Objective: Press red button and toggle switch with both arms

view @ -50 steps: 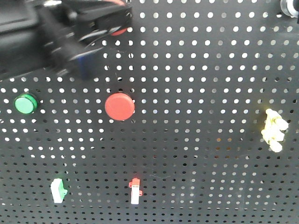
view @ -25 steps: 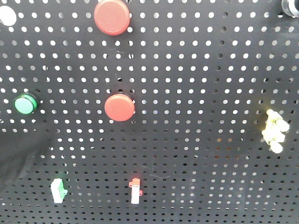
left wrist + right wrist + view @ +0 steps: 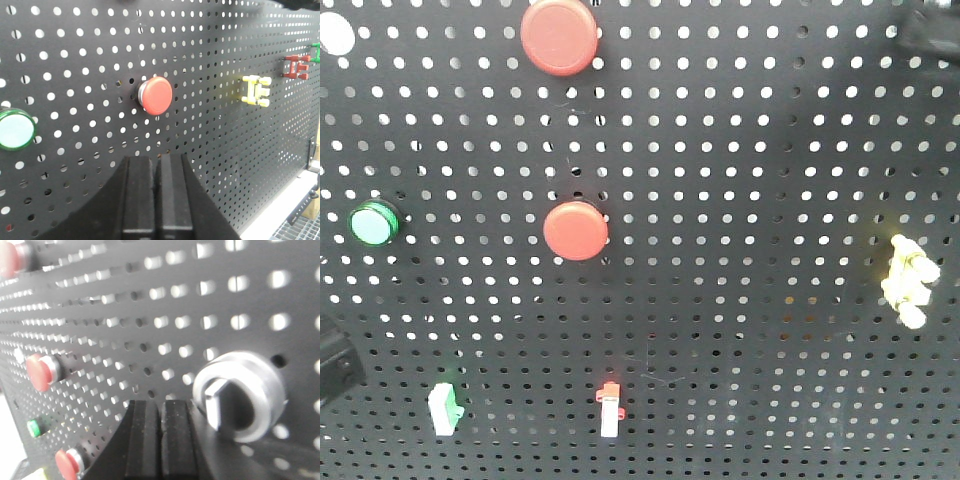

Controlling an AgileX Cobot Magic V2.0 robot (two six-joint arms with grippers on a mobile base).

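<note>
Two red buttons sit on the black pegboard, one at the top and one mid-left. In the left wrist view my left gripper is shut and empty, just below a red button and apart from it. It shows as a dark shape at the lower left edge of the front view. In the right wrist view my right gripper is shut and empty, just left of a silver switch with a flat lever. The right arm covers that switch in the front view.
A green button is at the left, and a yellow clip at the right. A green-and-white switch and a red-and-white switch sit low on the board. A white button is at the top left.
My left arm left the top left of the front view, uncovering the upper red button, and now shows at the lower left edge. The right arm came in at the top right, covering the silver switch.
</note>
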